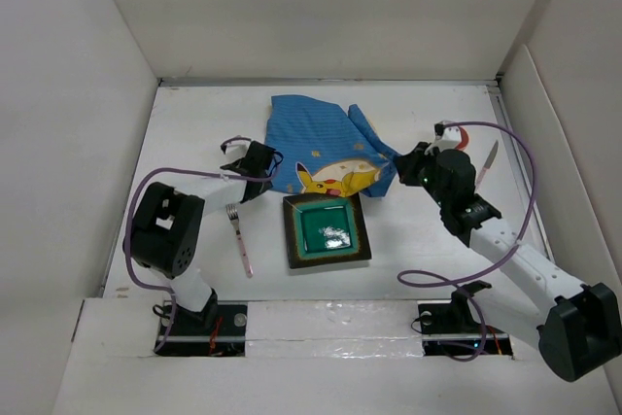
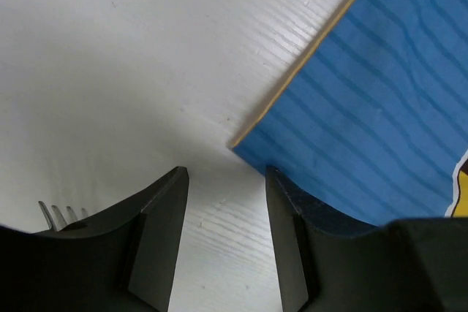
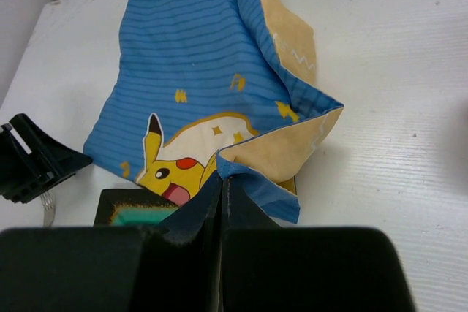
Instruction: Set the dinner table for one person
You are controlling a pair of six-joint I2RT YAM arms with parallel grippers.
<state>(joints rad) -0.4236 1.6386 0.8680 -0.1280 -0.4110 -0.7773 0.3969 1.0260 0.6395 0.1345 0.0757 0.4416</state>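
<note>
The blue cartoon-printed cloth mat (image 1: 321,138) lies rumpled on the white dinner table (image 1: 194,123), its right side folded over so the tan underside (image 3: 289,31) shows. My right gripper (image 3: 221,177) is shut on a folded blue edge of the cloth (image 3: 190,71) and shows in the top view (image 1: 406,167) at the cloth's right corner. My left gripper (image 2: 227,173) is open and empty just above the table, its right finger (image 2: 281,217) touching the cloth's left corner (image 2: 365,107); it also shows in the top view (image 1: 258,164).
A square green plate with a dark rim (image 1: 326,230) sits in front of the cloth, overlapping its near edge. A pink-handled fork (image 1: 238,238) lies left of the plate, its tines in the left wrist view (image 2: 62,215). A knife (image 1: 488,164) lies at the right. White walls surround the table.
</note>
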